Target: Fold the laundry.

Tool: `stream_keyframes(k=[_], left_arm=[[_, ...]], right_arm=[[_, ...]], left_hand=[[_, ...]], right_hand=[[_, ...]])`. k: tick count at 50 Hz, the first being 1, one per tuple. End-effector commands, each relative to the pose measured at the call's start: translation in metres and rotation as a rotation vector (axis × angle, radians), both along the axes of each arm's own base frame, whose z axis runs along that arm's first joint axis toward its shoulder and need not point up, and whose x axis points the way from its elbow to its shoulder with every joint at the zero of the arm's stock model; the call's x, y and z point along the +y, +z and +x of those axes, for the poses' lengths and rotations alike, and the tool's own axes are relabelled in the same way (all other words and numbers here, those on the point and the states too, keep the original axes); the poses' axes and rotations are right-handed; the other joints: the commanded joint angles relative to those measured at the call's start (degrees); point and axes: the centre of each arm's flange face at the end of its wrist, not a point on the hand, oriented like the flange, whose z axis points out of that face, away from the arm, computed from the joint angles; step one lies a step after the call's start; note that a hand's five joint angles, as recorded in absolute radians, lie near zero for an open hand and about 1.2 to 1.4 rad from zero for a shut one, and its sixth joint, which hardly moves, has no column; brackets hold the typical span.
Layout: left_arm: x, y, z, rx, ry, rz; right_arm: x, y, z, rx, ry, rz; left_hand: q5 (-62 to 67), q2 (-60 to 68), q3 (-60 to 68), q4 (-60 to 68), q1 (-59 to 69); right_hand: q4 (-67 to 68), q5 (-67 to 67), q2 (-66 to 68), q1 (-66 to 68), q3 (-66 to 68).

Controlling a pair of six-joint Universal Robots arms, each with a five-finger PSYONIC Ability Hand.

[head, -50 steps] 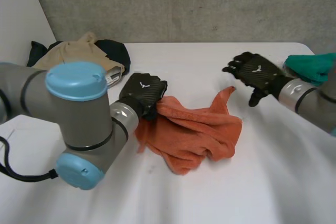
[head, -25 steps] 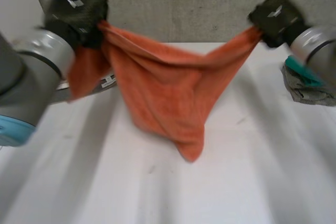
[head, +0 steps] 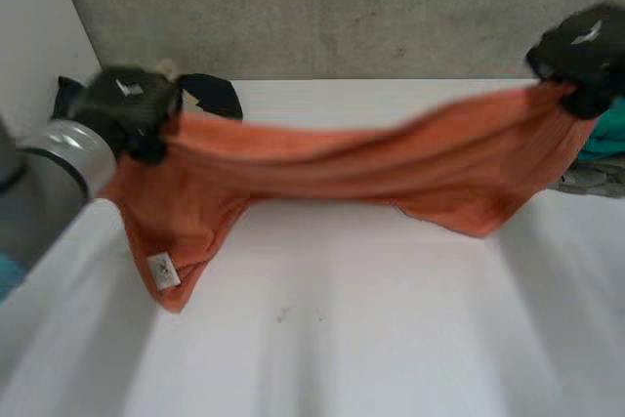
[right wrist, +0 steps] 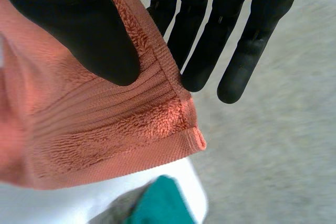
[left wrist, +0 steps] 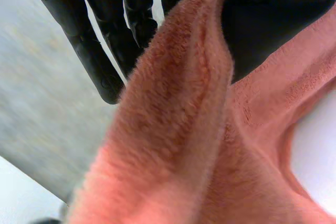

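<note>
I see orange towel (head: 342,168) w/ white tag (head: 163,271), ribbed border band; L hand (head: 127,104) & R hand (head: 584,46) black; tbl (head: 342,339) white; teal cloth (head: 607,132); grey wall (head: 342,7).

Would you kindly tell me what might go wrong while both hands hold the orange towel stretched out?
1. The right hand pinches the orange towel close to its corner, so tension may pull it free.
2. The towel sags lower below the left hand, so it may land skewed.
3. The teal cloth lies close by the right hand and could get snagged.
</note>
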Motion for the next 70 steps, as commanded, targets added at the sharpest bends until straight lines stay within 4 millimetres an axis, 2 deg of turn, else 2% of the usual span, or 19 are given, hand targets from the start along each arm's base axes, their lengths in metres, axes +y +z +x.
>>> stream_keyframes(k=[1, 5, 9, 10, 13, 14, 15, 18, 20, 24, 28, 33, 39, 40, 43, 47, 55, 65, 70], left_arm=[[-0.048, -0.05, -0.016, -0.07, -0.02, 0.047], [-0.087, -0.036, -0.03, -0.07, -0.024, -0.139], [-0.12, 0.019, -0.044, 0.022, -0.029, -0.463], [-0.127, 0.047, -0.047, 0.068, -0.036, -0.6], [-0.13, 0.085, -0.049, 0.128, -0.044, -0.78], [-0.128, 0.102, -0.05, 0.16, -0.046, -0.855], [-0.128, 0.107, -0.05, 0.172, -0.046, -0.878], [-0.124, 0.112, -0.05, 0.199, -0.052, -0.887], [-0.12, 0.111, -0.05, 0.205, -0.055, -0.866], [-0.11, 0.082, -0.045, 0.184, -0.063, -0.744], [-0.095, 0.044, -0.039, 0.147, -0.07, -0.611], [-0.074, -0.034, -0.033, 0.074, -0.078, -0.374], [-0.061, -0.101, -0.03, 0.016, -0.086, -0.191], [-0.06, -0.118, -0.028, 0.002, -0.083, -0.143], [-0.06, -0.135, -0.026, -0.011, -0.079, -0.1], [-0.057, -0.149, -0.023, -0.026, -0.074, -0.056], [-0.054, -0.161, -0.005, -0.042, -0.033, -0.008], [-0.047, -0.17, 0.011, -0.194, -0.016, -0.013], [-0.041, -0.162, 0.017, -0.237, -0.007, -0.038]], right_arm=[[-0.042, -0.07, 0.029, 0.107, -0.028, 0.074], [-0.078, -0.075, 0.045, 0.067, -0.057, -0.067], [-0.11, -0.036, 0.057, -0.07, -0.098, -0.367], [-0.117, -0.011, 0.061, -0.141, -0.103, -0.513], [-0.118, 0.025, 0.066, -0.246, -0.093, -0.719], [-0.112, 0.053, 0.066, -0.309, -0.087, -0.847], [-0.108, 0.064, 0.066, -0.333, -0.082, -0.9], [-0.099, 0.081, 0.065, -0.366, -0.069, -0.97], [-0.098, 0.08, 0.065, -0.363, -0.066, -0.958], [-0.091, 0.061, 0.065, -0.333, -0.061, -0.868], [-0.085, 0.021, 0.061, -0.277, -0.055, -0.715], [-0.078, -0.059, 0.047, -0.183, -0.055, -0.437], [-0.067, -0.122, 0.028, -0.113, -0.068, -0.176], [-0.064, -0.141, 0.027, -0.099, -0.066, -0.106], [-0.06, -0.171, 0.025, -0.079, -0.073, -0.001], [-0.056, -0.177, 0.023, -0.072, -0.077, 0.043], [-0.06, -0.18, 0.006, -0.067, -0.123, 0.08], [-0.055, -0.186, 0.002, -0.05, -0.135, 0.119], [-0.055, -0.188, -0.001, -0.052, -0.14, 0.128]], left_hand=[[12.2, 11.4, 11.7, 11.4, 15.6], [12.2, 11.4, 11.7, 11.4, 15.6], [12.2, 11.4, 11.7, 11.4, 15.6], [12.2, 11.4, 11.7, 11.4, 15.6], [12.2, 11.4, 11.7, 11.4, 15.6], [12.2, 11.4, 11.7, 11.4, 15.6], [12.2, 11.4, 11.7, 11.4, 15.6], [12.2, 11.4, 11.7, 11.4, 15.6], [12.2, 11.4, 11.7, 11.4, 15.6], [12.2, 11.4, 11.7, 11.4, 15.6], [12.2, 11.4, 11.7, 11.4, 15.6], [12.2, 11.4, 11.7, 11.4, 15.6], [9.4, 8.6, 8.8, 8.6, 12.8], [8.8, 8.1, 8.3, 8.1, 12.3], [4.8, 4.1, 4.3, 4.0, 8.3], [-18.9, -19.6, -19.4, -19.7, -15.4], [-34.7, -35.4, -35.2, -35.5, -31.3], [-36.9, -37.7, -37.4, -37.7, -33.5], [-36.6, -37.3, -37.1, -37.4, -33.1]], right_hand=[[11.4, 13.5, 12.6, 15.2, 11.6], [11.4, 13.5, 12.6, 15.2, 11.6], [11.4, 13.5, 12.6, 15.2, 11.6], [11.4, 13.5, 12.6, 15.2, 11.6], [11.4, 13.5, 12.6, 15.2, 11.6], [11.4, 13.5, 12.6, 15.2, 11.6], [11.4, 13.5, 12.6, 15.2, 11.6], [11.4, 13.5, 12.6, 15.2, 11.6], [11.4, 13.5, 12.6, 15.2, 11.6], [11.4, 13.5, 12.6, 15.2, 11.6], [11.4, 13.5, 12.6, 15.2, 11.6], [11.4, 13.5, 12.6, 15.2, 11.6], [11.4, 13.5, 12.6, 15.2, 11.6], [11.4, 13.5, 12.6, 15.2, 11.6], [11.4, 13.5, 12.6, 15.2, 11.6], [11.4, 13.5, 12.6, 15.2, 11.6], [11.4, 13.5, 12.6, 15.2, 11.6], [11.4, 13.5, 12.6, 15.2, 11.6], [11.4, 13.5, 12.6, 15.2, 11.6]])
